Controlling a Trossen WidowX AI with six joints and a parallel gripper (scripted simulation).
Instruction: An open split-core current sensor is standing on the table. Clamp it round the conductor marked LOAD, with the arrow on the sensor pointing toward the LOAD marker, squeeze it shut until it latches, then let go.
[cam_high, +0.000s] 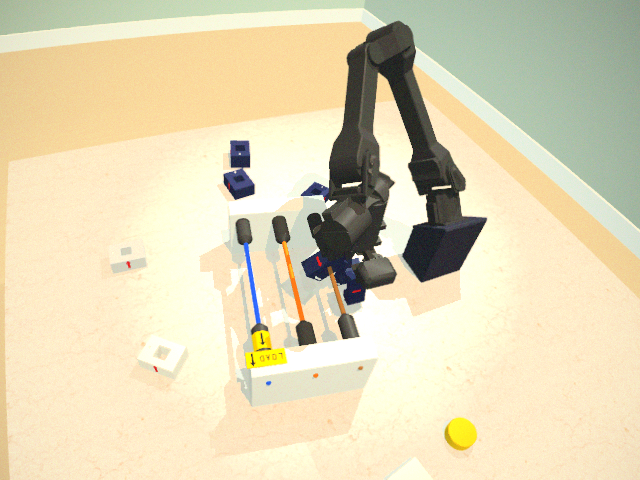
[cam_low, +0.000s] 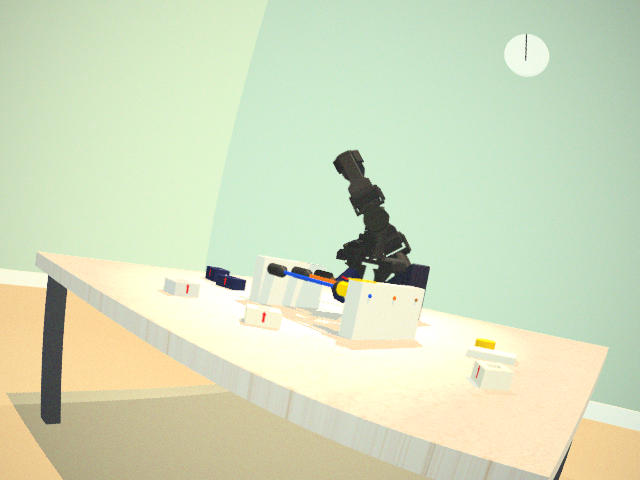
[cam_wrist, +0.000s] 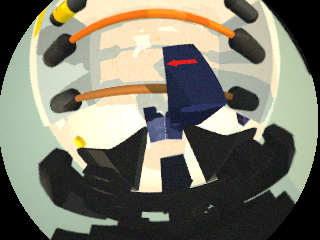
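The open split-core sensor (cam_high: 354, 295) (cam_wrist: 173, 131) is navy and stands on the table beside the brown conductor (cam_high: 336, 290) (cam_wrist: 120, 91). A red mark shows on it in the top view; its direction is too small to tell. My gripper (cam_wrist: 164, 127) points down and is shut on this sensor, which fills the gap between the fingertips. Its jaws are partly hidden. The blue conductor (cam_high: 252, 284) (cam_low: 310, 279) carries the yellow LOAD marker (cam_high: 271, 357), whose arrows point toward the near end block. Nothing is clamped on the part of it that shows.
A navy sensor (cam_high: 313, 265) (cam_wrist: 192, 85) sits tilted at the brown conductor, close to my fingers. The orange conductor (cam_high: 293, 284) (cam_wrist: 150, 14) runs between blue and brown. White end blocks (cam_high: 310, 386) (cam_low: 382, 320) hold the conductors. White and navy sensors and a yellow disc (cam_high: 460, 433) lie around.
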